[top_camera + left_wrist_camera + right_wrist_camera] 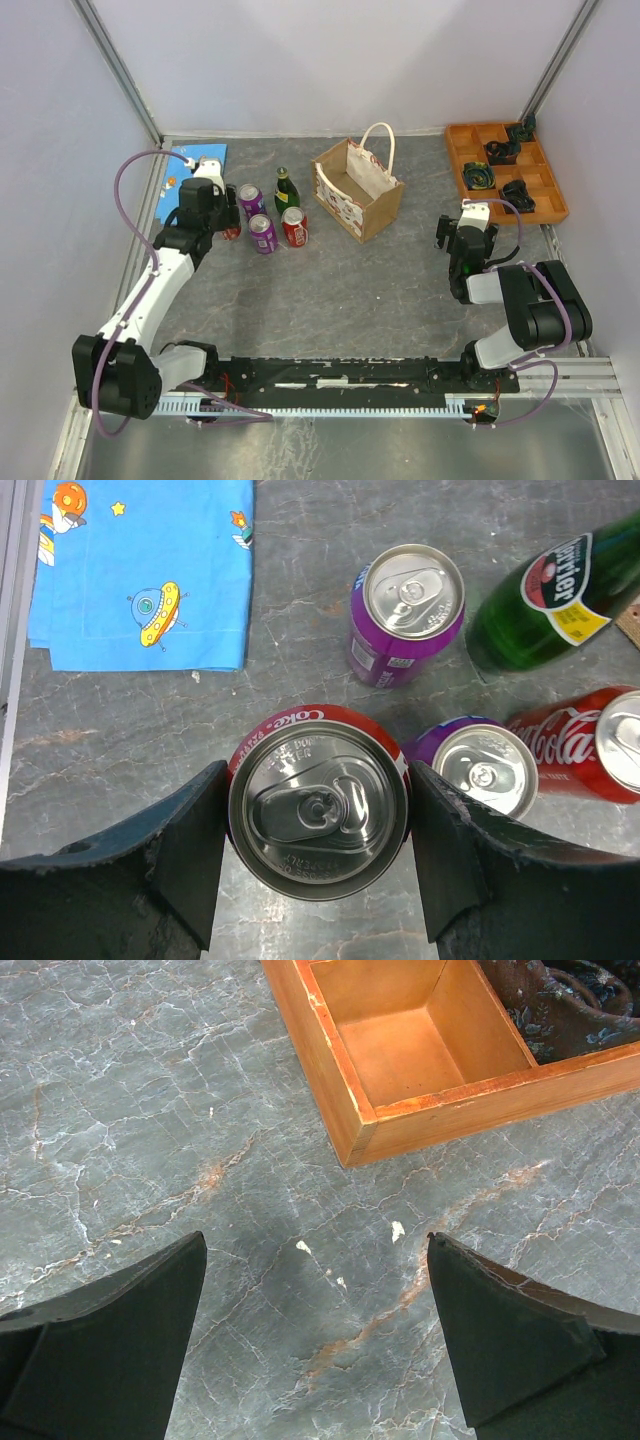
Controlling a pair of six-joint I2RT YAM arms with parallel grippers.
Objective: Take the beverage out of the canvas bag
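The left gripper [318,775] grasps a red cola can with a silver pull-tab top [320,820]; its dark fingers [200,850] lie against both sides of the can. The can is upright at the left of the grey marbled table [380,290], well outside the small boxy tan canvas bag with white looped handles [357,195]. That bag stands open-mouthed at the far middle, to the right of the drinks.

The step in hand looks like setting the can down and letting go. To do it well, the base should sit flat on the table before the fingers part; they should then spread evenly so neither drags the can over, and the wrist should rise straight up.

Room is tight on the right. A purple can [482,765] stands just beside the right-hand finger, so that finger has little space to swing out; beyond it is a second red cola can [600,750]. Farther off stand another purple can [408,605] and a green glass bottle with a yellow-edged label [560,595]. A blue cloth printed with cartoon spaceships [150,570] lies at the far left, apart from the can.

The right gripper [316,1245] is spread wide and holds nothing; it hangs over bare table near a corner of the orange wooden compartment tray [350,1090], out of the way.
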